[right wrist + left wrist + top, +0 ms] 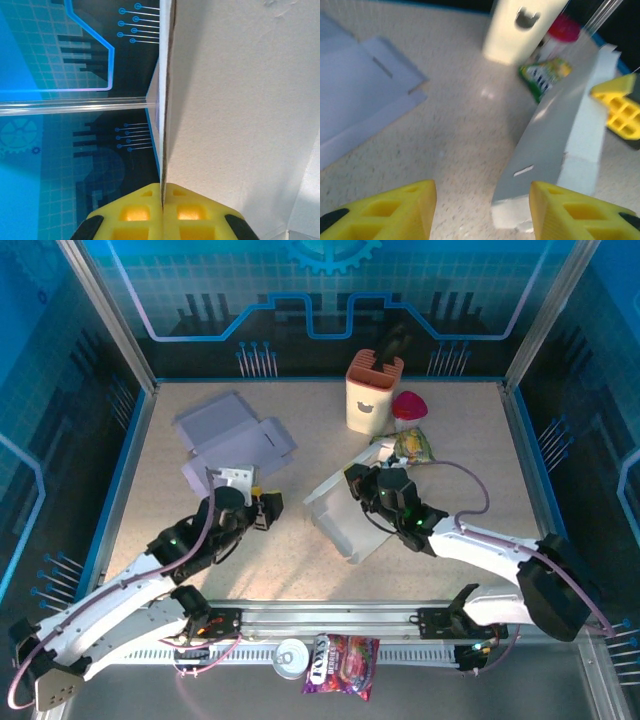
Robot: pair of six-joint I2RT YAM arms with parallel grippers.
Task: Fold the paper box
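Observation:
The paper box [338, 517] is a pale, half-formed carton standing tilted mid-table. My right gripper [362, 483] is shut on its upper wall; in the right wrist view the yellow fingers [125, 212] pinch the thin edge of the box wall [235, 115]. My left gripper [272, 508] hovers open just left of the box, apart from it. From the left wrist, its yellow fingertips [390, 210] frame bare table, with the box's slotted grey side [555, 140] near the right one, and the right gripper's yellow fingers [620, 107] on the box's far edge.
Flat lavender cardboard sheets [235, 440] lie at back left. A cream cup holder [372, 390], a pink object [408, 405] and a snack packet [412, 445] stand behind the box. A can [290, 658] and a candy bag [345, 662] rest by the front rail.

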